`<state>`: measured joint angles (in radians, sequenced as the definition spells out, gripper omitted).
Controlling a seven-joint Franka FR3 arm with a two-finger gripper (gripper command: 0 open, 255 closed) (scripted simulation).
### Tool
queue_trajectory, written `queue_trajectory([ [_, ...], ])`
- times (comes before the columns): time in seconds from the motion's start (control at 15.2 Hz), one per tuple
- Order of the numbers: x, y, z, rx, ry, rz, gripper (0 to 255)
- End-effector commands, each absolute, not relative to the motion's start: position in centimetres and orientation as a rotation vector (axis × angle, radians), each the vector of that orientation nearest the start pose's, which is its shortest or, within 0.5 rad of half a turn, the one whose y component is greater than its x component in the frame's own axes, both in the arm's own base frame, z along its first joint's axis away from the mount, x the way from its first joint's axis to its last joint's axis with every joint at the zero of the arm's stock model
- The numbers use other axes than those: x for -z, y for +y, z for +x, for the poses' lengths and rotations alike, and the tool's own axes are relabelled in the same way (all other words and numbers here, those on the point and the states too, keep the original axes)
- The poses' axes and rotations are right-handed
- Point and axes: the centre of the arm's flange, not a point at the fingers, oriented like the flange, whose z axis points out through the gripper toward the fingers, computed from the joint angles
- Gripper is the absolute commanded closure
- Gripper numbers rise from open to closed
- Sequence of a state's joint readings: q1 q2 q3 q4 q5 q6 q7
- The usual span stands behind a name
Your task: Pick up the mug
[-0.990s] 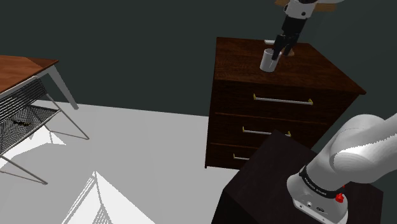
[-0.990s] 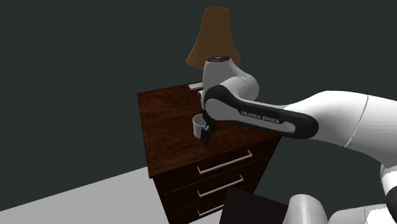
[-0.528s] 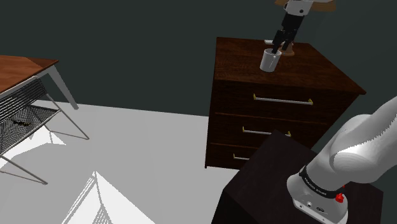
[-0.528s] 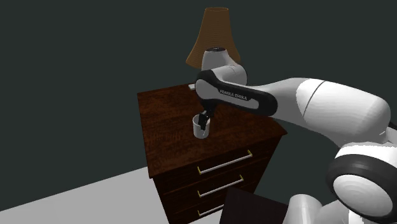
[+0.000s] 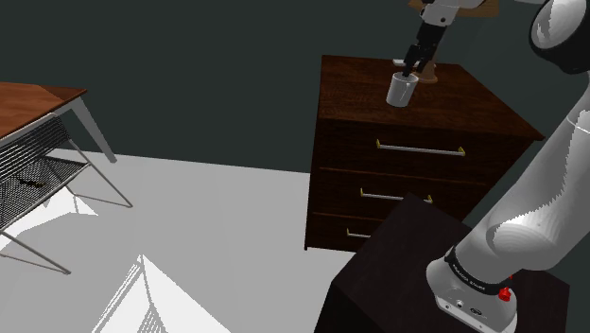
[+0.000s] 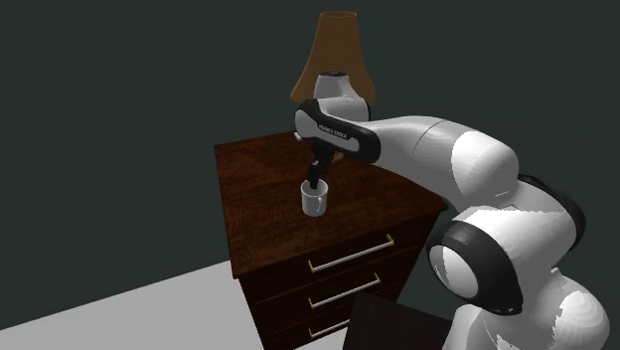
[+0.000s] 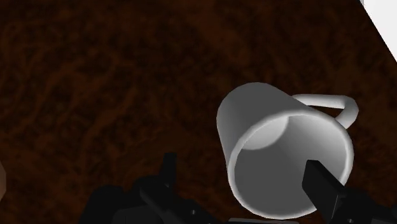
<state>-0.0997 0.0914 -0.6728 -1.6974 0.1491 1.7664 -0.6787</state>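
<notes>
Two black fingers [image 7: 324, 184] of the hand [image 7: 242, 164] stand apart in the wrist view, clamped on nothing. The pale grey mug [image 7: 273, 127] lies just beyond them on the dark wood top of the dresser [image 7: 95, 76], its open mouth turned toward the hand. One finger overlaps the rim on the side nearest the handle [image 7: 337, 108]. The other hangs clear of the opposite wall, with bare wood showing between. Whether the first finger touches the rim I cannot tell.

From the shoulder view, the hand [image 5: 410, 68] reaches down from above and its tips sit at the rim of the mug [image 5: 402, 90], which stands upright directly beneath it.

From the second exterior view, the hand [image 6: 313, 185] points almost straight down into the mug [image 6: 314, 200], and a lamp [image 6: 336, 55] stands beyond the hand at the back of the dresser.

The mug looks stiff and smooth-walled. It appears empty, so it is probably light, and it would likely chip or roll if knocked over. A slick wall may slide between narrow pads. The safest hold seems to be a pinch on one wall at the rim, one finger inside and one outside, away from the handle, whose weight could tip it a little.
</notes>
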Motion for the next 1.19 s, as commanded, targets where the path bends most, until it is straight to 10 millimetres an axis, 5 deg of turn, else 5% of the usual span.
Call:
queue_trajectory([
  [0.0,-53.2,-39.2,43.8,0.091,0.184,-3.067,0],
  [0.4,-50.8,-39.2,43.8,0.091,0.184,-3.067,0],
  [0.46,-50.8,-39.2,43.8,0.091,0.184,-3.067,255],
  [1.12,-51.3,-39.2,43.8,0.091,0.184,-3.067,255],
])
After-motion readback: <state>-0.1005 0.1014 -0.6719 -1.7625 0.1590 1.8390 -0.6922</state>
